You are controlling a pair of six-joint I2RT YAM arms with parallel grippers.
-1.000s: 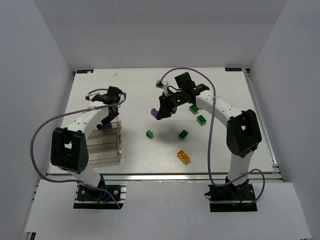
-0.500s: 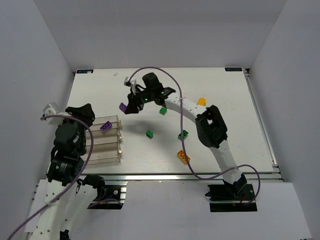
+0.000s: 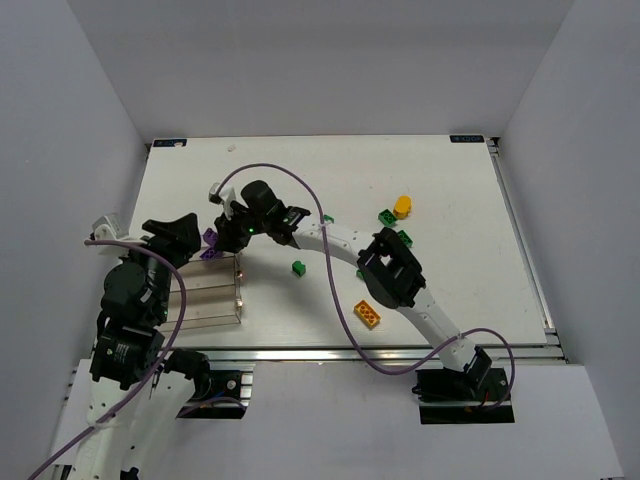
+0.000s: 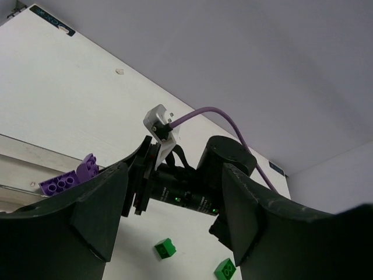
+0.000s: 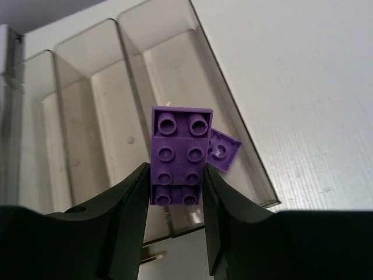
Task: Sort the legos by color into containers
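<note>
My right gripper [image 5: 175,169] is shut on a purple studded lego [image 5: 179,154] and holds it over the end compartment of the clear containers [image 5: 105,111]. A smaller purple piece [image 5: 223,150] lies in that compartment. In the top view the right gripper [image 3: 222,238] reaches far left over the containers [image 3: 205,295]. My left gripper [image 3: 176,236] is open and empty, raised beside the bins. In the left wrist view the left gripper [image 4: 175,170] looks at the right wrist and the purple lego [image 4: 61,184].
Green legos lie at the table's middle [image 3: 298,267] and right of it [image 3: 386,215] [image 3: 404,237]. A small yellow-orange block [image 3: 402,206] sits by them. A flat orange-yellow brick [image 3: 367,314] lies near the front. The right arm spans the table's middle.
My right arm has swung left with the purple lego, from mid-table to over the bins. My left arm has risen beside the bins.
</note>
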